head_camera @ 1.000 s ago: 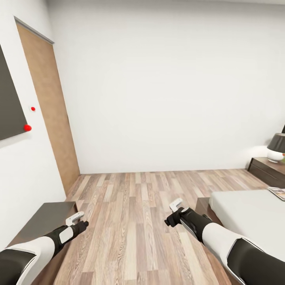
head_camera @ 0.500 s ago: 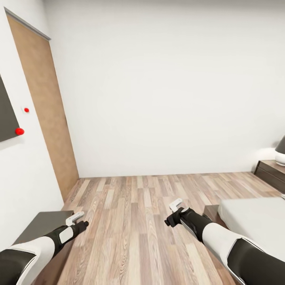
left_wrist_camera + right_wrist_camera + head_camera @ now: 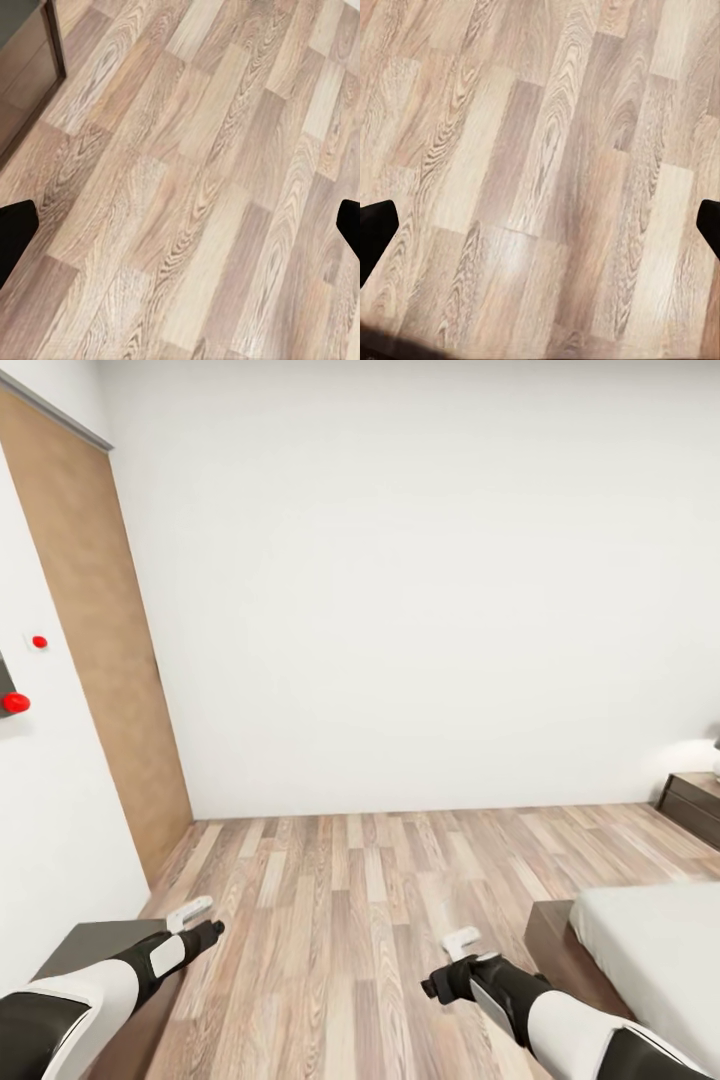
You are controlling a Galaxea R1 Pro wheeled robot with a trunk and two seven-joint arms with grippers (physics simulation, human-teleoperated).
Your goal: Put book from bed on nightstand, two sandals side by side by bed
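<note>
Beside the right gripper (image 3: 452, 965), on its outer side, lies the bed (image 3: 650, 950), its visible mattress bare; a nightstand (image 3: 692, 805) stands well beyond. Both it and the left gripper (image 3: 200, 922) are spread apart, empty. Book and sandals are unseen, so the task seems barely begun.

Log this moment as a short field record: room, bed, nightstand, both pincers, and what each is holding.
room: bedroom, wood-plank floor, white walls, wooden door at left
bed: corner at lower right, off-white mattress
nightstand: dark one at far right edge
left pincer: open, empty, over floor beside a grey-topped cabinet
right pincer: open, empty, over floor near the bed
</note>
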